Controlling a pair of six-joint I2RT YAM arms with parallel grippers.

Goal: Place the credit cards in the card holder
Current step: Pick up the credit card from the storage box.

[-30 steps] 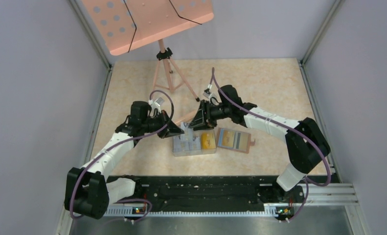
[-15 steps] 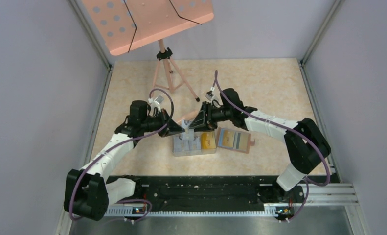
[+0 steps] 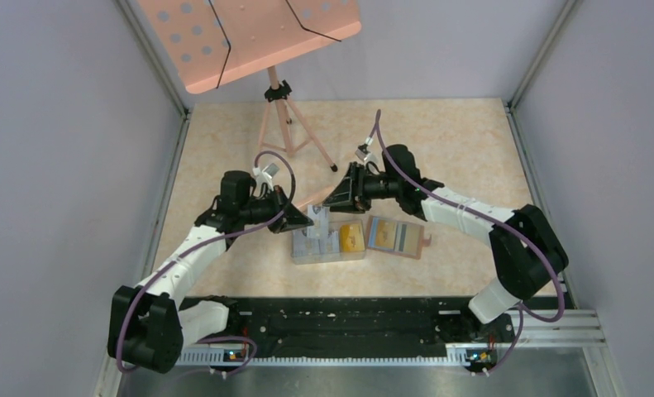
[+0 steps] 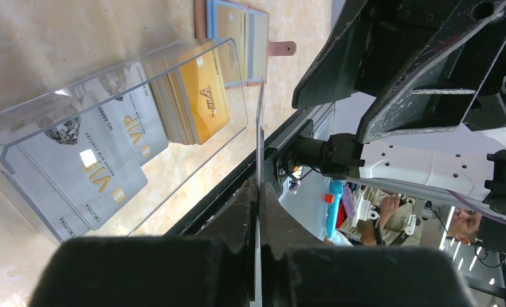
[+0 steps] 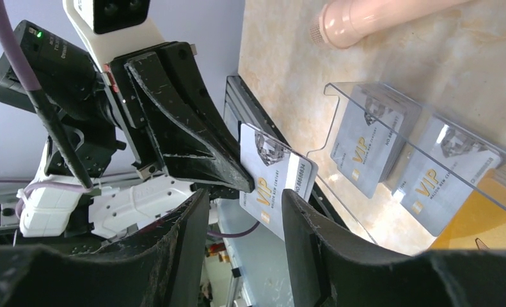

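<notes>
Right gripper [image 3: 337, 198] released, just backing off; left gripper [image 4: 258, 192] alone clamps silver VIP card [image 5: 277, 179], card holder [image 3: 331, 258] just below its tips; handover done.

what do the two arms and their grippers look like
Both arms match: the left arm and right arm have white link shells between bulky black joints, each trailed by a looping purple cable. The left gripper and right gripper are black, with flat wedge-shaped fingers scuffed whitish at the edges. A small green light shows on the left wrist.
</notes>
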